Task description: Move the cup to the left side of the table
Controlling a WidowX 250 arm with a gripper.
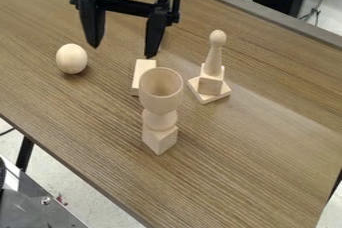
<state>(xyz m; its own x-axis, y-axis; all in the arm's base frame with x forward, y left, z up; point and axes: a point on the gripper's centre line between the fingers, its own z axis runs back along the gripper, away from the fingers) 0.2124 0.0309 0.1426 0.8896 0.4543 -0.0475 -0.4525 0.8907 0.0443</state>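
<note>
Cup [161,97] upright, above wooden block [159,139]; hand [123,51] over table [247,167], fingers apart.

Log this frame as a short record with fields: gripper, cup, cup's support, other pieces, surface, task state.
gripper: black two-finger gripper, open, holding nothing
cup: pale round wooden cup, upright, mouth up
cup's support: rounded pale wooden piece on a pale wooden cube
other pieces: pale wooden ball; flat pale wooden block behind the cup; slender knob-topped wooden peg on a cube on a flat square base
surface: brown wood-grain table
task state: cup not gripped
</note>
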